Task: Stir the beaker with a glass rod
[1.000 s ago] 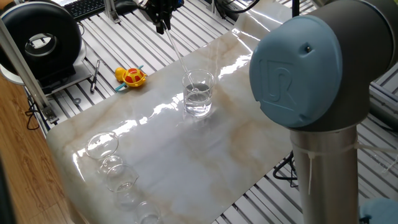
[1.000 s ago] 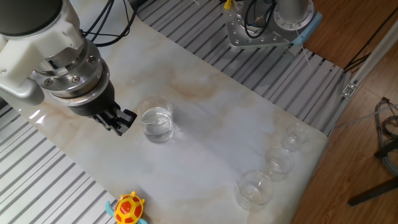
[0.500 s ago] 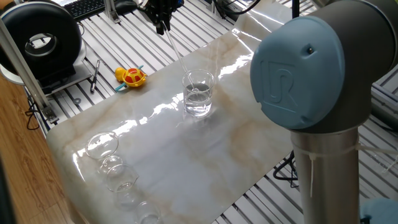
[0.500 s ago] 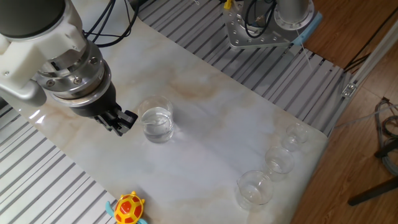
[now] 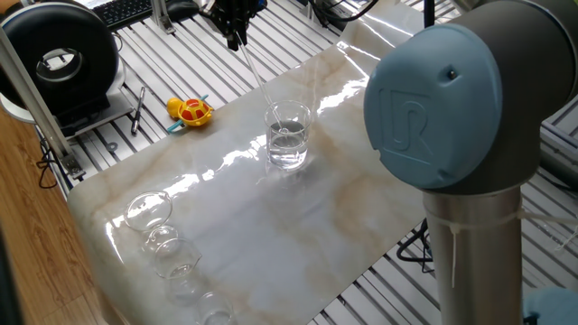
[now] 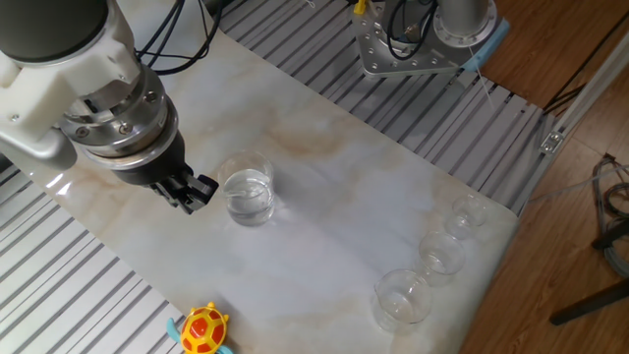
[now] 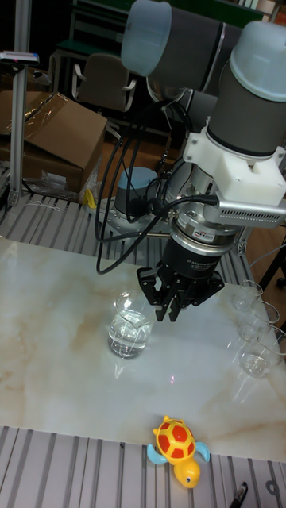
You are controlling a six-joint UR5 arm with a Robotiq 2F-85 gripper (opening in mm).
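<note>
Table [image 5: 298, 217]: marble-patterned top. Claw [image 5: 237, 36]: clamped on the glass rod [image 5: 260, 81], whose lower end slants into the beaker. Beaker [image 5: 288, 135]: part-filled with clear liquid, upright mid-table. Toy turtle [image 5: 190, 110]: off the marble's edge.

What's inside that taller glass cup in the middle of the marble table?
The clear straight-sided glass beaker holds clear liquid in its lower part, and the thin transparent glass rod slants down into it from the black two-finger gripper. The rod's submerged tip is too faint to make out.

Yellow-red toy turtle [image 7: 179, 449] off slab edge; small glasses [image 6: 435, 254] clustered opposite.
</note>
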